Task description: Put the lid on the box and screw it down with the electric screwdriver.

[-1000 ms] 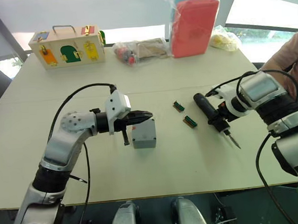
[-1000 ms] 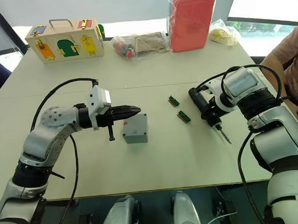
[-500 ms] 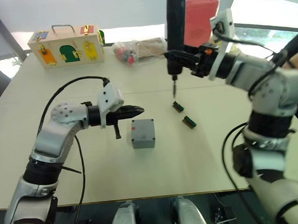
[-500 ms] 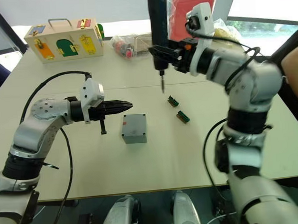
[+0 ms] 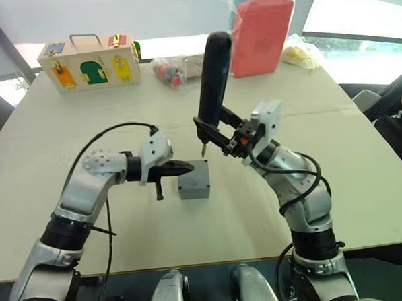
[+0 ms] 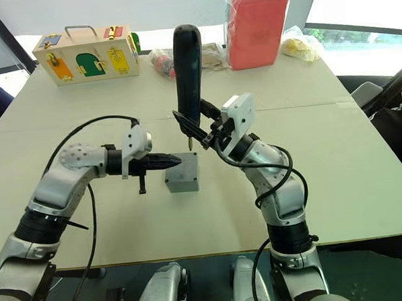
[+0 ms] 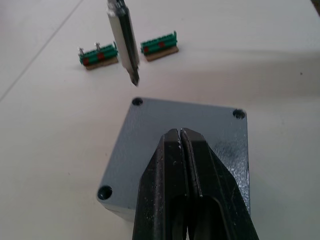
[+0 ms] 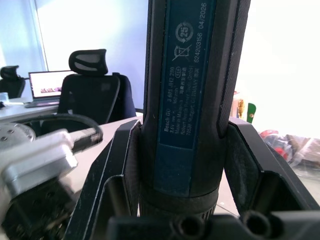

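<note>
Gripping the electric screwdriver (image 5: 212, 72) in my right gripper (image 5: 222, 137), I am holding it nearly upright, its two fingers (image 8: 112, 175) clamping the thick black barrel low on its body while the thin bit (image 7: 125, 42) is pointing down. My left gripper (image 6: 169, 159) is hovering with its fingers pressed together and holding nothing, just above the lid (image 7: 210, 135), which is sitting on the box (image 5: 193, 181). From my head I am seeing the bit's tip hanging just above the far side of the box, just beyond my left fingertips. My left wrist camera is showing more: the bit's tip is hovering just short of the lid's corner hole (image 7: 137, 101), apart from it, and two small green pieces (image 7: 99, 55) are lying on the table (image 7: 280, 60) beyond the box. My right wrist camera is showing the blue label (image 8: 187, 75) on the barrel between my fingers.
</note>
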